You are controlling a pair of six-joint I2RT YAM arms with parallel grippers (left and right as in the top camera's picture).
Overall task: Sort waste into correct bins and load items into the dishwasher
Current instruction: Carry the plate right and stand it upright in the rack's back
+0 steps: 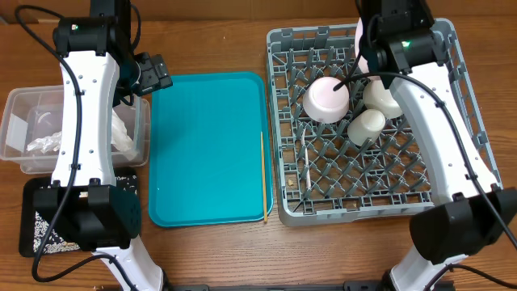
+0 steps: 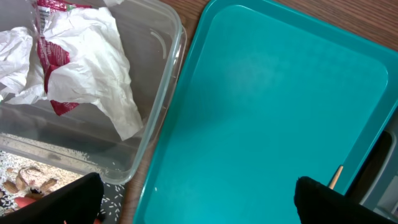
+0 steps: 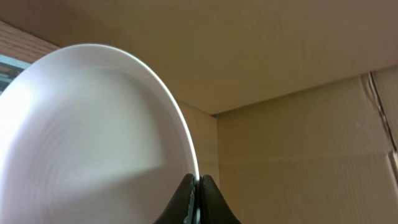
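Note:
My right gripper (image 3: 198, 184) is shut on the rim of a pale plate (image 3: 93, 137), which it holds upright over the far edge of the grey dishwasher rack (image 1: 468, 121). The plate's edge (image 1: 359, 34) shows beside the arm. In the rack sit a pink bowl (image 1: 325, 99), a white bowl (image 1: 380, 95), a small cup (image 1: 367, 125) and a white fork (image 1: 309, 170). My left gripper (image 2: 198, 185) hangs open and empty above the teal tray's left edge, next to the clear tub (image 2: 166, 81). Crumpled white paper (image 2: 93, 68) and a red-and-white wrapper (image 2: 53, 53) lie in the tub. A chopstick (image 1: 262, 174) lies along the teal tray's right side.
The teal tray (image 1: 206, 145) lies between the tub and the rack. A black tray (image 1: 36, 218) with rice grains and beige scraps (image 2: 18, 179) sits at the front left, partly under my left arm. Cardboard walls stand behind the rack.

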